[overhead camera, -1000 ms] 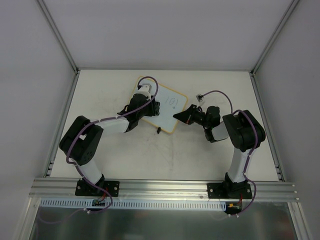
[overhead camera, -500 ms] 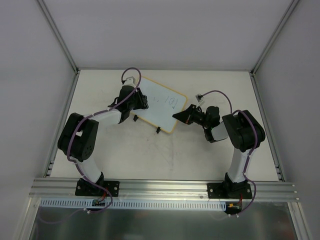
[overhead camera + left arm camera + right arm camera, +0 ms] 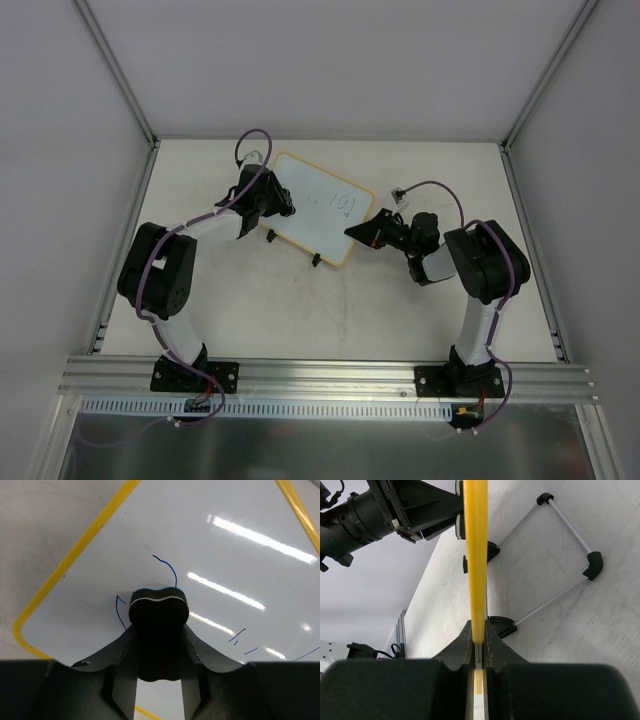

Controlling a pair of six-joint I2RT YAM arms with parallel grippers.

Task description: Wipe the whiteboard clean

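Whiteboard point(image 3: 318, 222): upper centre of the top view, bearing blue marks point(image 3: 343, 203). Right gripper point(image 3: 362, 232): closed on its right-hand yellow rim. Left gripper point(image 3: 283, 206): closed around black eraser point(image 3: 158, 612), pressed near the board's left corner. Risk: firm wiping may drag the board from that thin rim pinch.

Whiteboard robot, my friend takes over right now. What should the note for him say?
Left gripper: shut on the black eraser, which is pressed on the whiteboard near a corner.
Right gripper: shut on the board's yellow rim, apparently steadying it.
Done: most of the board looks blank.
Left: the blue writing and a few blue strokes beside the eraser need wiping.
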